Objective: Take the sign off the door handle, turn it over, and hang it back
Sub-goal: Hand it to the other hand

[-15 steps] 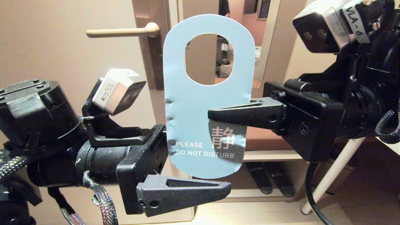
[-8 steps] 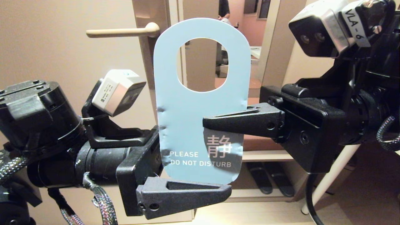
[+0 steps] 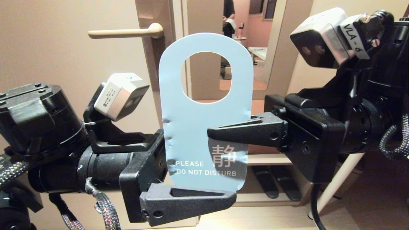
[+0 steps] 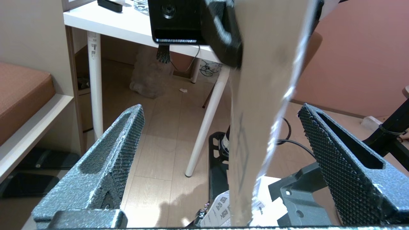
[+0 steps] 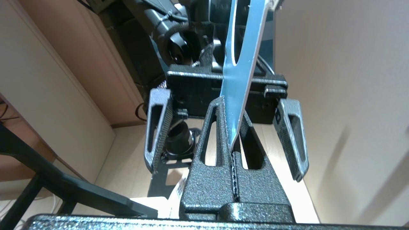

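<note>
The sign [image 3: 204,111] is off the door handle [image 3: 124,32] and hangs upright in the air, below and to the right of it, blue "DO NOT DISTURB" face toward the robot. The right gripper [image 3: 212,131] pinches its right edge with fingers clamped tight. The left gripper [image 4: 220,159] stands wide open around the sign's lower end, not gripping. Removal looks done; the handover appears finished or under way. Hanging it back on the handle, other face out, remains.

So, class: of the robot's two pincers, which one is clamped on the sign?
The right pincer, shut on the sign's edge; the left pincer stands open around it, not touching.
</note>
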`<state>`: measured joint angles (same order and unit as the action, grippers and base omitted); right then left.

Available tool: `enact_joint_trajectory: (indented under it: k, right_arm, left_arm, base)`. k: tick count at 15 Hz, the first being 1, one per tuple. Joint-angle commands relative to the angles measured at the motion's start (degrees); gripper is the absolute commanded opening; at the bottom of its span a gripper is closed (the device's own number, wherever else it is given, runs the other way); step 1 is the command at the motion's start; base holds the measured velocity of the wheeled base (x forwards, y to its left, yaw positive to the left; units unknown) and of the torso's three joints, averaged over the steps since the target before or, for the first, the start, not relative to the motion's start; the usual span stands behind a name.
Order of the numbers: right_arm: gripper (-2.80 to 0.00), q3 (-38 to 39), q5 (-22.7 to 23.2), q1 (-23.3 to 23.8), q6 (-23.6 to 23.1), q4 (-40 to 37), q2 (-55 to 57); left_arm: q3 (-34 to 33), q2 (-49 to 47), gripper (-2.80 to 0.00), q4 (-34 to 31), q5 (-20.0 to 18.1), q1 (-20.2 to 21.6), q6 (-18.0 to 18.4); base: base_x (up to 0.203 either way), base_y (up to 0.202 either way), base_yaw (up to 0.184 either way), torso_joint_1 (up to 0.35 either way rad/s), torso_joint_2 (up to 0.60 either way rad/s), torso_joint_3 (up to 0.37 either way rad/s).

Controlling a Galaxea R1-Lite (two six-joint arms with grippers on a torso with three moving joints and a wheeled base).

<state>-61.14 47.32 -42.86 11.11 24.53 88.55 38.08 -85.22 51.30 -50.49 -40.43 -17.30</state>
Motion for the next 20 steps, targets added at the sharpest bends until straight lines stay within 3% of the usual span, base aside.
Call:
enact_joint_trajectory:
  k: [1, 11, 12, 20]
  right_arm:
    - [-2.80, 0.3, 0.3, 0.0, 0.1, 0.2, 0.0]
    - [-2.80, -1.0, 0.0, 0.1, 0.0, 0.4, 0.7]
    - [-2.80, -1.5, 0.0, 0.1, 0.0, 0.4, 0.7]
    - [-2.80, -1.7, 0.0, 0.1, 0.0, 0.4, 0.7]
  left_arm:
    - [0.0, 0.1, 0.00, 0.3, -0.3, 0.0, -0.1]
    - [-2.2, 0.8, 0.00, 1.3, -0.2, -0.2, 1.9]
    - [-2.2, 0.7, -2.80, 1.9, -0.2, -0.1, 1.9]
    - [-2.1, 0.7, -2.80, 1.9, -0.1, -0.2, 1.7]
  base:
    - [0.000, 0.000, 0.000, 0.000, 0.00, 0.000]
    - [0.000, 0.000, 0.000, 0.000, 0.00, 0.000]
    - [0.000, 0.000, 0.000, 0.000, 0.00, 0.000]
    - [0.000, 0.000, 0.000, 0.000, 0.00, 0.000]
